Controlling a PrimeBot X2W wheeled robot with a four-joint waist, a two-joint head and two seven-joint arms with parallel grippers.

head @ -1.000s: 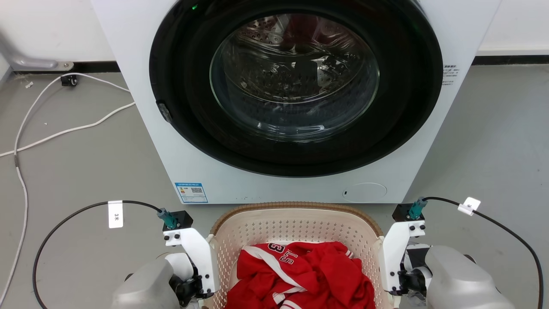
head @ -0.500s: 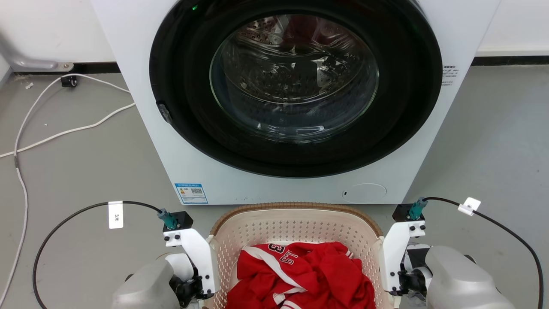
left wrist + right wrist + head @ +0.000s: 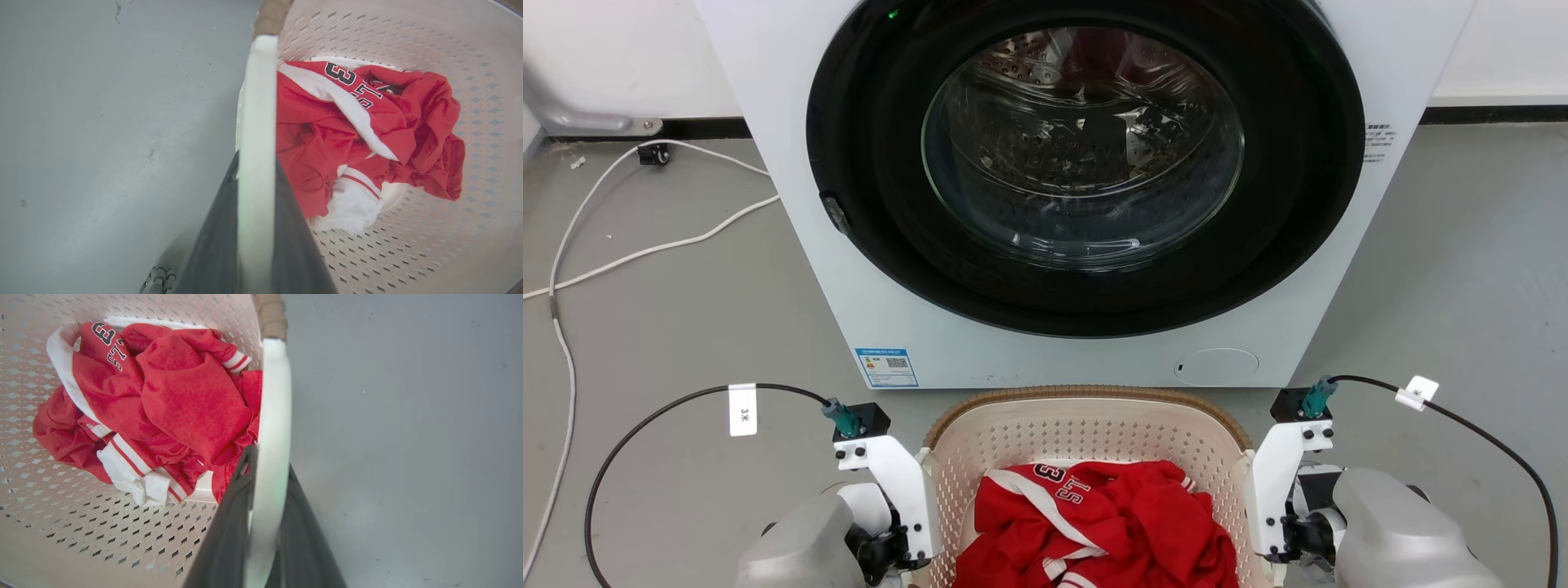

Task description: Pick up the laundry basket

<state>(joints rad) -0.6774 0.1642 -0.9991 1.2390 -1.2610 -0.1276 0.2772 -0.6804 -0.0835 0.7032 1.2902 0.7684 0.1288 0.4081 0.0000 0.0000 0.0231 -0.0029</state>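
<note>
Near half of laundry basket (image 3: 1086,425) cut by bottom edge, washing machine (image 3: 947,359) top cropped, sticker (image 3: 887,367) print unreadable

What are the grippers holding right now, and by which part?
The laundry basket: the left gripper clamps its white left handle, the right gripper its white right handle.

We hold our left gripper (image 3: 256,163) and right gripper (image 3: 267,461) low at either side, pointing down. Each pair of dark fingers (image 3: 218,245) pinches a white handle (image 3: 256,102) of the laundry basket (image 3: 1086,425). Our left forearm (image 3: 800,543) and right forearm (image 3: 1401,531) angle inward.
</note>
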